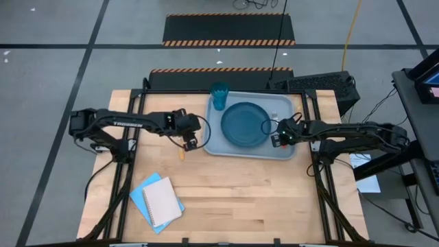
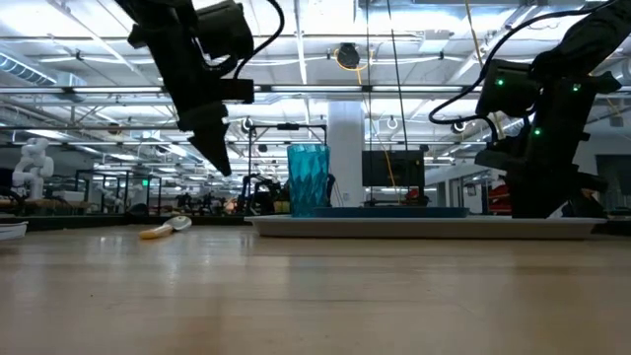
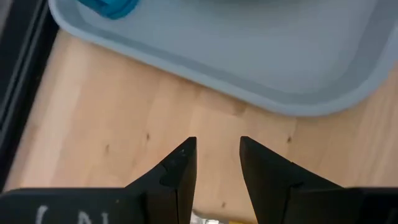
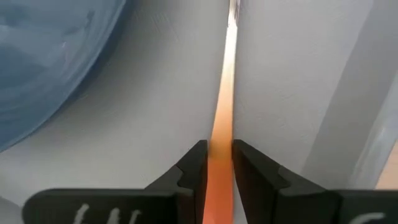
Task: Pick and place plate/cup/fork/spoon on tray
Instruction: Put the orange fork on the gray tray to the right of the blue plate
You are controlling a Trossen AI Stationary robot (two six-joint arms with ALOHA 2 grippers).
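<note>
Fork (image 4: 222, 134) with a red-orange handle sits pinched in the right gripper (image 4: 219, 163) over the light grey-blue rectangular tray (image 1: 291, 147), beside the round dark teal plate (image 1: 243, 124). The left gripper (image 3: 217, 163) hangs narrowly parted above the wooden surface (image 1: 260, 199) just off the tray's edge, near the yellow-handled spoon (image 2: 164, 229); the translucent teal cup (image 1: 219, 95) stands in a tray corner.

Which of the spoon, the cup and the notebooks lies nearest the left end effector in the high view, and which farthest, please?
From the left end effector:
1. The spoon, on the table just beside it.
2. The cup, in the tray's far-left corner.
3. The notebooks, at the table's near-left.
</note>
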